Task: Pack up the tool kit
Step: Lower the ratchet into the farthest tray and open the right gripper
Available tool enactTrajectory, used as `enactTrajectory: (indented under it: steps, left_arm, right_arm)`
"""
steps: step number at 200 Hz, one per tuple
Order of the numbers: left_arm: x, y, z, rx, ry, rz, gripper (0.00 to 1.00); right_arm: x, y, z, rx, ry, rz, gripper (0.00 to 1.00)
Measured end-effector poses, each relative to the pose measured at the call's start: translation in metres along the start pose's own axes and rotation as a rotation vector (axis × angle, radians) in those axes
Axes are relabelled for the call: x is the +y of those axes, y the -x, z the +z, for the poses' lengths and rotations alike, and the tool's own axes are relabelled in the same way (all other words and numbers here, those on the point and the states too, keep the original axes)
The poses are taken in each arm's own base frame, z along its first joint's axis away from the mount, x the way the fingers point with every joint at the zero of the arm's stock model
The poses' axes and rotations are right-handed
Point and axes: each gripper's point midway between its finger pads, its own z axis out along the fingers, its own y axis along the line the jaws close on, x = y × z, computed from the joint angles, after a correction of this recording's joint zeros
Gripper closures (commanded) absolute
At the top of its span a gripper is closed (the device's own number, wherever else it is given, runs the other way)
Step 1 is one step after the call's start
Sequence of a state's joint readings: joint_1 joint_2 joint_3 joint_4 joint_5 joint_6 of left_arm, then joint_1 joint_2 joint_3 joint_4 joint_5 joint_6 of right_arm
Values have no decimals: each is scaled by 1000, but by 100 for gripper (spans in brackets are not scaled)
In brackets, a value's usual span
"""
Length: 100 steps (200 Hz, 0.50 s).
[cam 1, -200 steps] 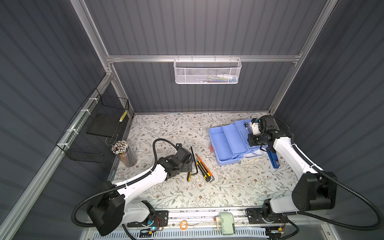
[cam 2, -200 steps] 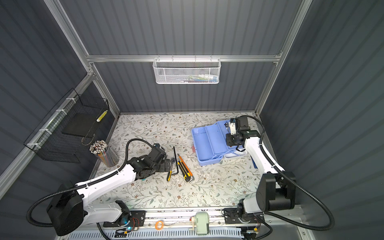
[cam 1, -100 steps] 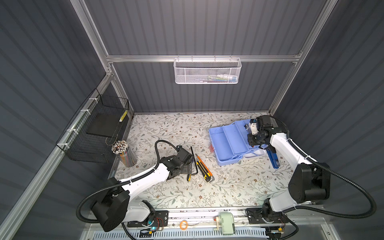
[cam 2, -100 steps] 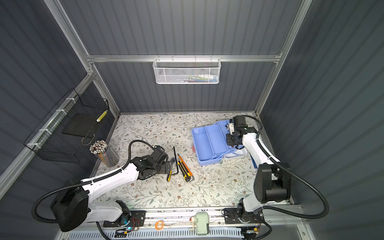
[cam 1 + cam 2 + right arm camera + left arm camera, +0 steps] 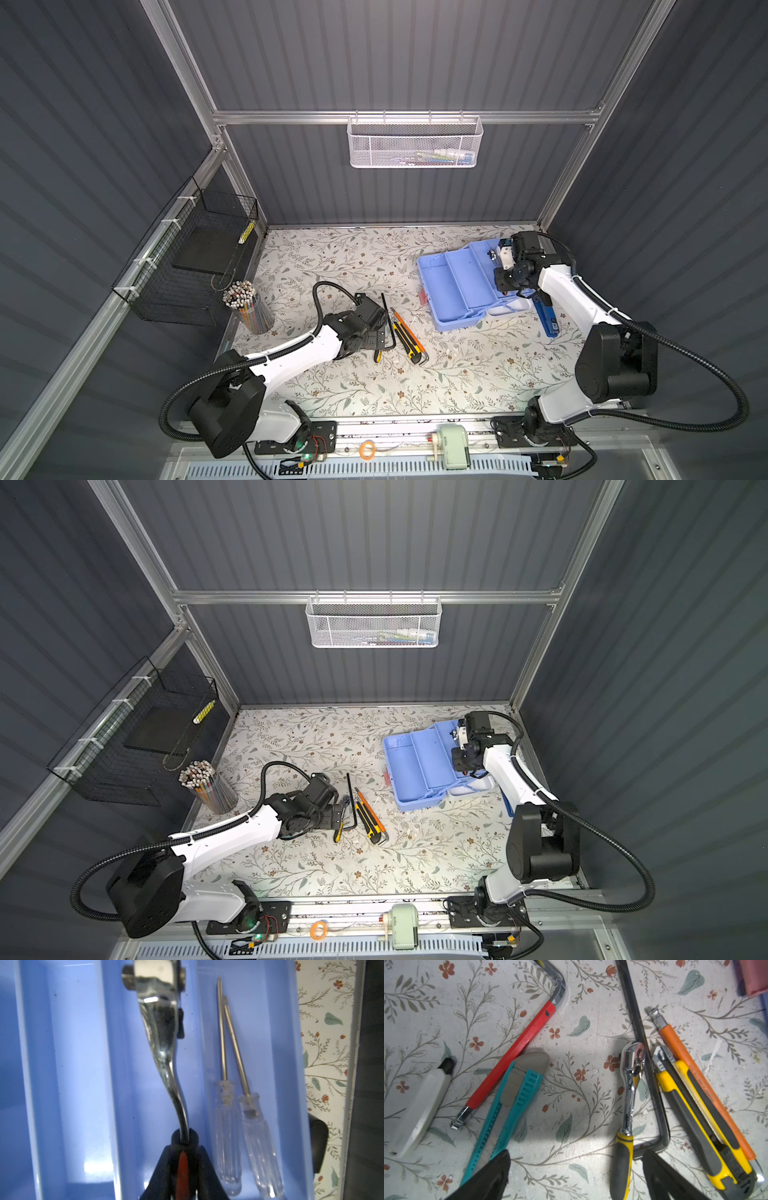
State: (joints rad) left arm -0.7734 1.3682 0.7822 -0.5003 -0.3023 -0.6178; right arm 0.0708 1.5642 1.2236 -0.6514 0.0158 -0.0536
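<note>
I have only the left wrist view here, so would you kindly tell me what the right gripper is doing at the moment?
Observer: The right gripper is shut on a chrome ratchet by its black handle, over the blue trays of the tool kit.
Operator: Thank you. Is anything lying in those trays?
Observer: Two clear-handled screwdrivers lie in the compartment beside the ratchet.
Operator: Is anything loose near the kit?
Observer: A blue tool lies on the table close beside the kit.
</note>
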Motion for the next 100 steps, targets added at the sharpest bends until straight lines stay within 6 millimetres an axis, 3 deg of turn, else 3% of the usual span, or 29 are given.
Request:
enactTrajectory:
  steps: [100]
  left_arm:
    - [-11, -17, 17, 93, -35, 5, 18]
  right_arm:
    - [0, 5, -1, -19, 1, 2, 64]
